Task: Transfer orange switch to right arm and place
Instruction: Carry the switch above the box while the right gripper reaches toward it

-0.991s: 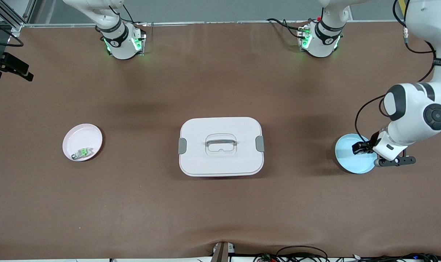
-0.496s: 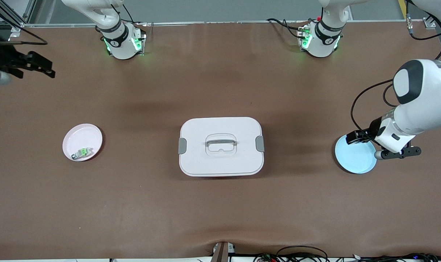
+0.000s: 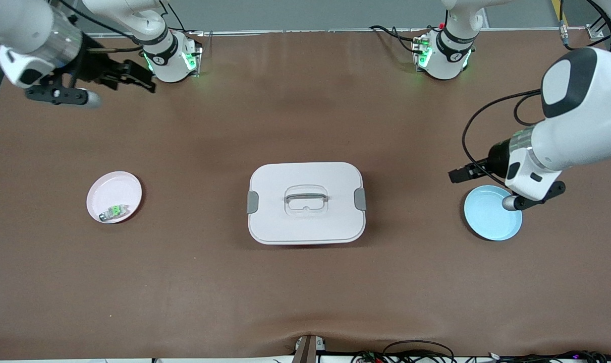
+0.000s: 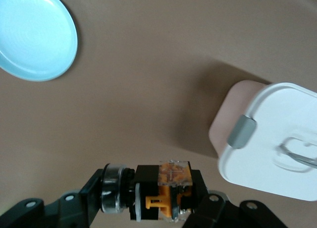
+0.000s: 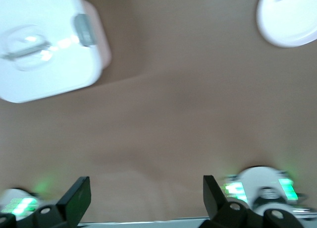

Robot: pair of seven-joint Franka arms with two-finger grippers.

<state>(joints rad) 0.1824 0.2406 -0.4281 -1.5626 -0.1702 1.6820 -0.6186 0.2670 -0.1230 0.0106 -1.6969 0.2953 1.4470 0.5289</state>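
The orange switch (image 4: 171, 188), a tiny black block with an orange middle, sits clamped in my left gripper (image 4: 163, 196), which is shut on it. In the front view the left gripper (image 3: 459, 175) hangs over bare table just off the blue plate's (image 3: 492, 222) rim, on the side toward the white box; the switch itself cannot be made out there. My right gripper (image 3: 145, 79) hovers open over the table by the right arm's base. Its fingers stand wide apart in the right wrist view (image 5: 146, 196), with nothing between them.
A white lidded box (image 3: 305, 222) with grey latches stands mid-table. A pink plate (image 3: 114, 189) toward the right arm's end holds a pale component with a green top (image 3: 114, 210). The blue plate (image 4: 34, 34) has nothing on it.
The left gripper rose off the blue plate with the switch and shifted toward the box. The right arm swung in from the table's end to beside its base.
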